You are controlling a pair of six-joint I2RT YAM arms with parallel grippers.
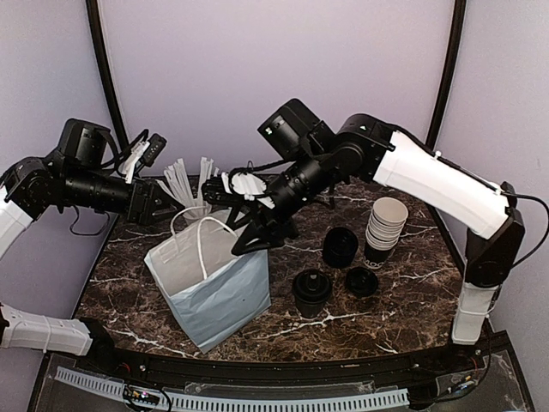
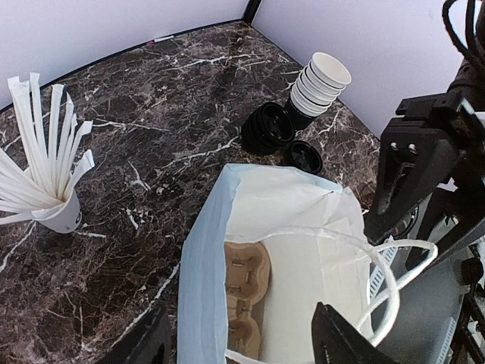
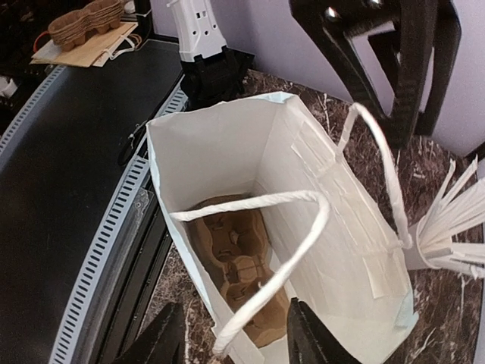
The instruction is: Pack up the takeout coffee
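Observation:
The takeout coffee [image 1: 311, 290], a short dark cup with a black lid, stands on the marble table right of the white paper bag [image 1: 210, 283]. The bag stands upright and open, with a brown cardboard cup carrier [image 3: 242, 265] lying at its bottom. My right gripper [image 1: 249, 239] hangs over the bag's right rim. In the right wrist view it [image 3: 236, 337] is open, with a white handle loop [image 3: 303, 227] running between its fingers. My left gripper [image 2: 242, 341] is open over the bag's mouth from the back left, holding nothing.
A stack of white-rimmed cups [image 1: 386, 225] stands at the right, with a pile of black lids [image 1: 340, 246] and a loose lid [image 1: 361, 281] beside it. A cup of wrapped straws [image 1: 193, 184] stands behind the bag. Spare carriers [image 3: 83, 23] lie off the table.

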